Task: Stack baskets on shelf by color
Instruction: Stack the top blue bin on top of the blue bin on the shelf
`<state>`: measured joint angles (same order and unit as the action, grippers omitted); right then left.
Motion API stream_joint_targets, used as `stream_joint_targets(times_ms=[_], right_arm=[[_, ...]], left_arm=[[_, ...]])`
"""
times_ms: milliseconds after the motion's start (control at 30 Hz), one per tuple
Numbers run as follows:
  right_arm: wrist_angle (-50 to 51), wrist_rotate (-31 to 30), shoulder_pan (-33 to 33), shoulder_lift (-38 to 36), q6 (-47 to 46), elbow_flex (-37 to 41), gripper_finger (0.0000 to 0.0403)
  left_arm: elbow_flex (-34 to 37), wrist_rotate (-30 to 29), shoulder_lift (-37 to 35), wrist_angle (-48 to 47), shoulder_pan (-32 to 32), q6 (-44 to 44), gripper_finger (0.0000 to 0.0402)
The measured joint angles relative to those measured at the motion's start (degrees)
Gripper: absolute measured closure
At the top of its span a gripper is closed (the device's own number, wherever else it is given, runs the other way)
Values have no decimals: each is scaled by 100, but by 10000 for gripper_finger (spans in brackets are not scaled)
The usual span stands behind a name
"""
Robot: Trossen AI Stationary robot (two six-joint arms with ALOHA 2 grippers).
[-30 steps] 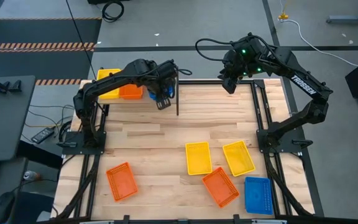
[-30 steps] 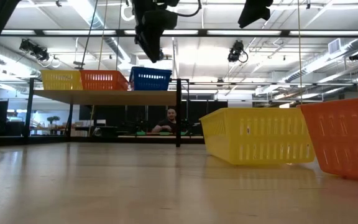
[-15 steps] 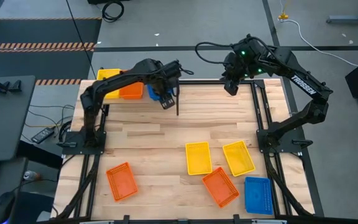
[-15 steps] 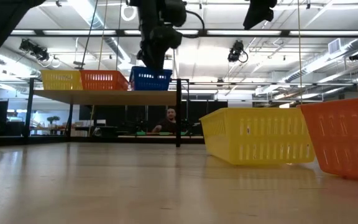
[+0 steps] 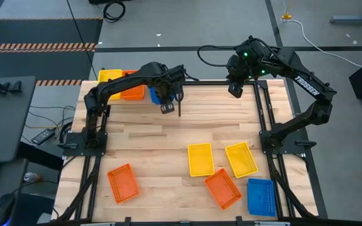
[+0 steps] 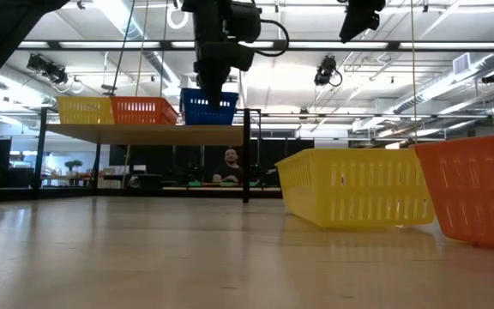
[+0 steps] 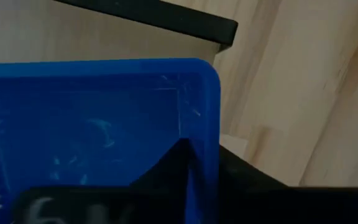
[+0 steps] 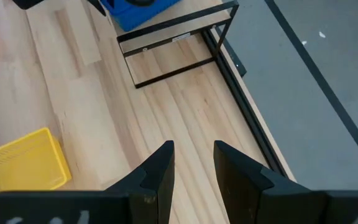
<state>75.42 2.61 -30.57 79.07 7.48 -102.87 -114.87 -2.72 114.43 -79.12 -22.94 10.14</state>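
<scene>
On the shelf (image 6: 144,131) sit a yellow basket (image 6: 84,110), an orange basket (image 6: 144,111) and a blue basket (image 6: 207,109). The left hand (image 5: 167,103) hovers at the blue one, grip unclear. These look light, stiff, a bit slick, so pinching a rim wall seems best. The right hand (image 8: 190,165) waits high, narrowly open.
</scene>
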Motion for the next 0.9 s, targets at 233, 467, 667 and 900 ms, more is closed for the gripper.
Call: stream_joint_targets(times_ms=[233,467,667,900], right_arm=[[11,1,0,0,-52,0,284],[15,4,0,0,-241,0,284],[23,4,0,0,-347,0,284],[51,4,0,0,-444,1,284]], left_arm=[[-9,-63,-20,3,-15,354,390],[-9,-107,-15,4,-15,829,380],[-9,-131,-15,8,-13,1155,390],[-7,-302,-11,5,-35,1655,382]])
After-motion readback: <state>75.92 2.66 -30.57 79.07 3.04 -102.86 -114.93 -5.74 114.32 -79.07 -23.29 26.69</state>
